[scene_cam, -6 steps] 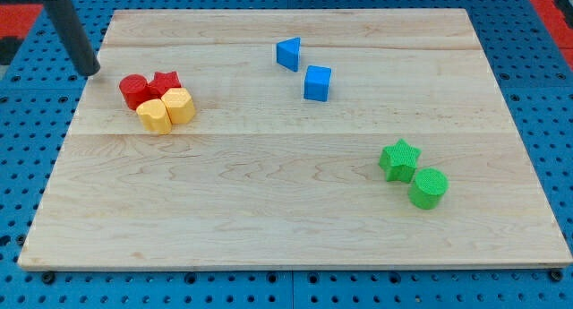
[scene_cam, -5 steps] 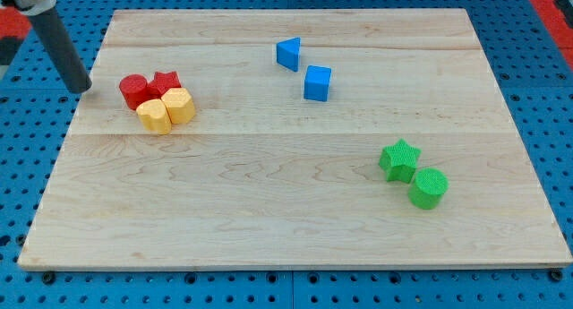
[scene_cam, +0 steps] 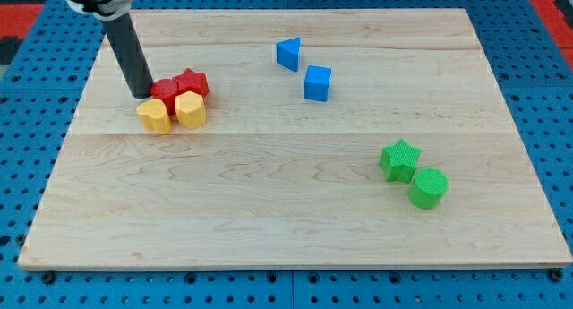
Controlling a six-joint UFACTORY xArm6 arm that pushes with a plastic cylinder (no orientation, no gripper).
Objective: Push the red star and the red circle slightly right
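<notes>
The red star [scene_cam: 192,81] and the red circle [scene_cam: 165,91] sit together at the board's upper left, touching each other. My tip [scene_cam: 143,94] stands against the red circle's left side. Two yellow blocks [scene_cam: 155,117] [scene_cam: 190,109] lie just below the red pair, touching them.
A blue triangle [scene_cam: 287,54] and a blue cube [scene_cam: 317,83] lie at the top middle. A green star [scene_cam: 399,159] and a green cylinder [scene_cam: 428,188] lie at the lower right. The wooden board [scene_cam: 295,219] sits on a blue pegboard.
My tip has moved right from beyond the board's left edge to the red circle. The red circle, red star and right yellow block have shifted right.
</notes>
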